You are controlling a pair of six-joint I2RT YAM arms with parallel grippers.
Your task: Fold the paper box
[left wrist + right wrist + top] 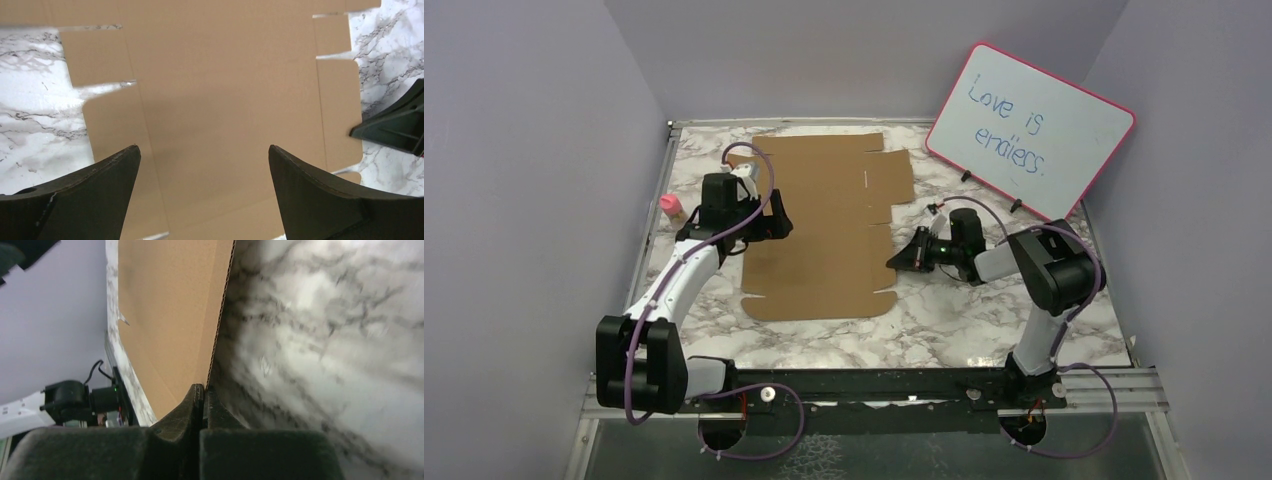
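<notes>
The right edge of the box [824, 230] is met, perhaps pinched, by the closed right gripper [204, 389]; the left gripper [204, 150] is spread above.

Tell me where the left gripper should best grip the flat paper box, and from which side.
Probably its left side flap, coming from the left: the paper box lies flat, so only free edges offer grip, and the open left gripper hovers above.
</notes>
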